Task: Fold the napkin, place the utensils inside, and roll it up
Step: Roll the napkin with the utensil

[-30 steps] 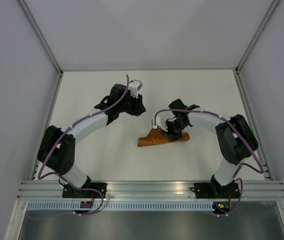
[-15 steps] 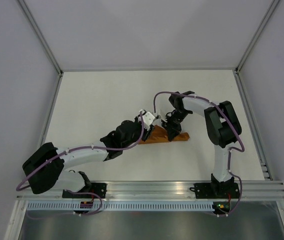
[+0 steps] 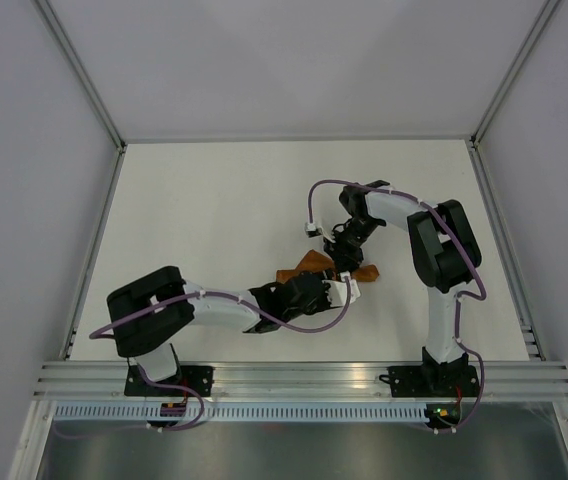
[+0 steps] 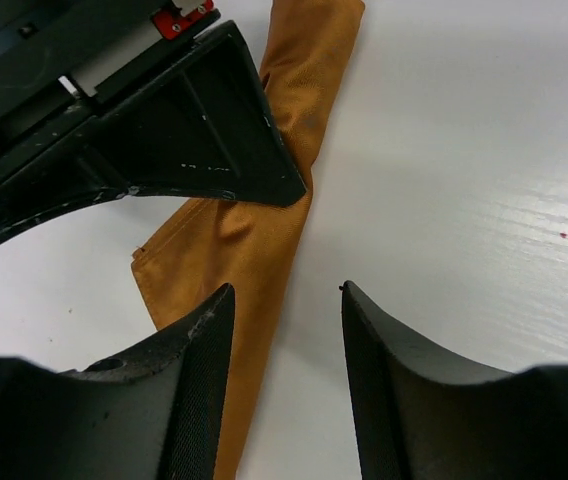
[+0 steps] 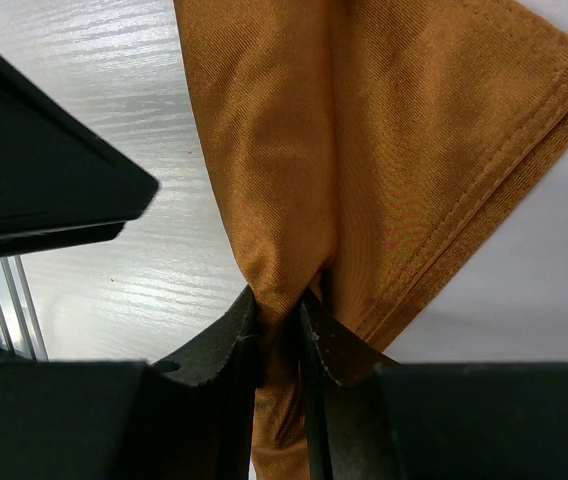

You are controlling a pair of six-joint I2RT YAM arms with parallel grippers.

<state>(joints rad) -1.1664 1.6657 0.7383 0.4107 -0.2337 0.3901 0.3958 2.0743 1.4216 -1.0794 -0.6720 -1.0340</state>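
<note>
Left arm (image 3: 219,308) now low, outstretched; pincer (image 4: 286,296) ajar at napkin (image 4: 249,245)

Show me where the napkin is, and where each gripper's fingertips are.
napkin (image 5: 294,150): right wrist view, on the middle of the folded fabric.
right gripper (image 5: 279,305): right wrist view, between the fingertips pinching the napkin.
left gripper (image 4: 286,292): left wrist view, in the open gap between the fingertips.
</note>
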